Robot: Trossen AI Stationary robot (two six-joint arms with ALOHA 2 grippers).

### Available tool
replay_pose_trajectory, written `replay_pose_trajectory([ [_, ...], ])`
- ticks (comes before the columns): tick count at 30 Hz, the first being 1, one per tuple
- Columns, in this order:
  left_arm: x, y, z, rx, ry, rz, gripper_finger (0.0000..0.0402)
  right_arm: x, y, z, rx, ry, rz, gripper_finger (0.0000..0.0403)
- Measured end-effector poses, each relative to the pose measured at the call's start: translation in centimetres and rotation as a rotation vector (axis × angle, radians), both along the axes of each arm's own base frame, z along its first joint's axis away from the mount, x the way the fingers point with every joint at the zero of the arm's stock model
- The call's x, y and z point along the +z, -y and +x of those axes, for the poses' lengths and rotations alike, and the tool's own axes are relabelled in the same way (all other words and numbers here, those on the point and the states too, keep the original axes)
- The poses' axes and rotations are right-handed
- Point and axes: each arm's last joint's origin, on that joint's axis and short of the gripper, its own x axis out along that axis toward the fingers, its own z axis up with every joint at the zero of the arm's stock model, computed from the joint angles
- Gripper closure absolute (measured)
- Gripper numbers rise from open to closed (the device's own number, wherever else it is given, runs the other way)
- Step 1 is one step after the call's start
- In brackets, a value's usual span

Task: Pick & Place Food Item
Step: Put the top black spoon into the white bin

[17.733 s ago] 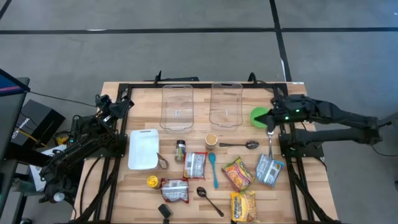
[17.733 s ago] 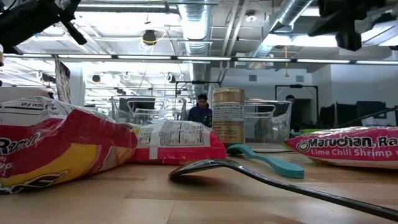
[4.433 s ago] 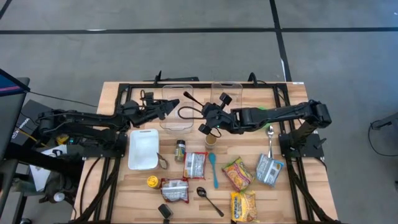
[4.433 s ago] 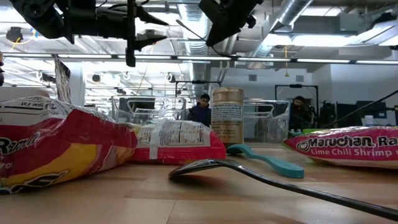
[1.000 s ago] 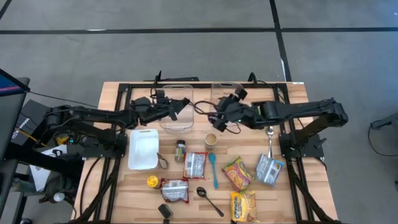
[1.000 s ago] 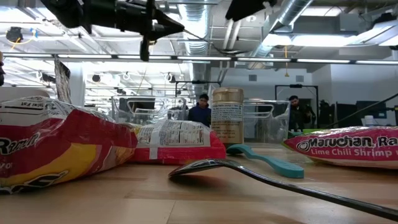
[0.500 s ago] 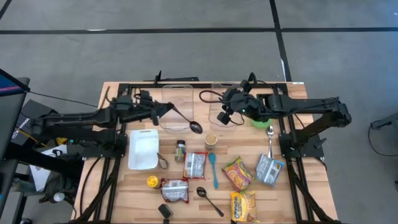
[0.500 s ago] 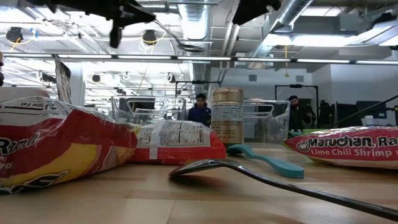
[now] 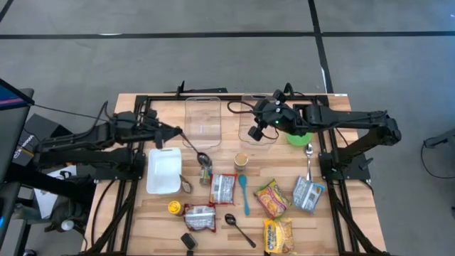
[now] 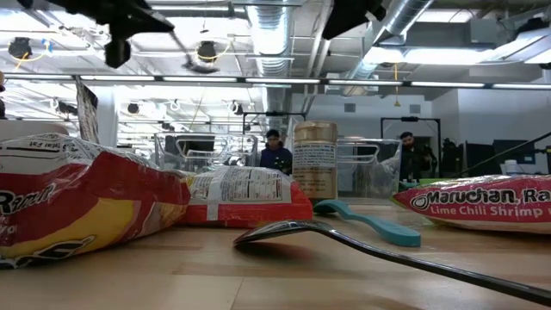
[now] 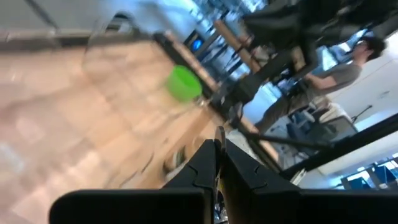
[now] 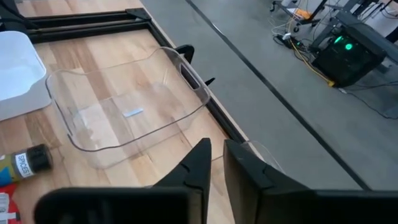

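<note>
The left gripper (image 9: 170, 131) is sitting clamped on a thin metal spoon (image 9: 193, 148), whose shiny oval bowl is hanging over the spice jar (image 9: 205, 171) beside the white tray (image 9: 163, 171). The right gripper (image 9: 257, 121) is hovering over a clear plastic bin (image 9: 258, 118), fingers nearly together, gripping nothing. The left wrist view is coming out too smeared to read.

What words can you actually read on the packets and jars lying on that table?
"Maruchan" and "Lime Chili Shrimp": on the pink noodle packet.
"Ram", cut off at the edge: on the red and yellow packet.
"SPICES": on the small spice jar.
Fine print on the tall jar and the red packet behind: too small to read.
</note>
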Motion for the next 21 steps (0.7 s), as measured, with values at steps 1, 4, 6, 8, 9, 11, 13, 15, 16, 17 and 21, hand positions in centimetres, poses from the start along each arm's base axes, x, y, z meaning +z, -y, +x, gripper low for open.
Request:
replay_pose_trajectory([
  [1,-0.2,0.0,-0.2,0.001,-0.02,-0.017,0.0399,0.0,0.0,0.0,0.0,0.0,0.0,0.0372],
  [4,-0.7,0.2,-0.5,-0.009,-0.068,-0.063,0.0398,-0.1,0.0,0.0,0.003,-0.01,0.001,0.0381],
  [6,-1.0,0.3,-0.7,-0.021,-0.092,-0.104,0.0398,-0.1,0.0,-0.1,0.004,-0.013,0.001,0.0387],
  [8,-1.3,0.4,-0.8,-0.037,-0.124,-0.139,0.0398,-0.1,0.0,-0.1,0.004,-0.017,0.001,0.0392],
  [9,-1.5,0.4,-0.8,-0.043,-0.139,-0.155,0.0398,-0.1,0.0,-0.1,0.003,-0.017,0.001,0.0394],
  [11,-1.7,0.4,-0.9,-0.048,-0.157,-0.173,0.0397,-0.1,0.0,-0.1,0.004,-0.017,0.001,0.0396],
  [13,-1.8,0.5,-1.0,-0.054,-0.168,-0.204,0.0397,-0.1,0.0,-0.1,0.004,-0.018,0.001,0.0398],
  [15,-1.8,0.6,-1.2,-0.053,-0.17,-0.227,0.0399,-0.1,0.0,-0.1,0.004,-0.018,0.001,0.0399],
  [16,-1.6,0.6,-1.4,-0.051,-0.181,-0.232,0.0399,-0.1,0.0,-0.1,0.004,-0.018,0.001,0.04],
  [17,-1.4,0.6,-1.5,-0.05,-0.185,-0.234,0.0399,-0.1,0.0,-0.1,0.004,-0.019,0.001,0.04],
  [21,0.0,0.7,-2.4,-0.021,-0.217,-0.23,0.0399,-0.1,0.0,-0.1,0.004,-0.021,0.001,0.04],
])
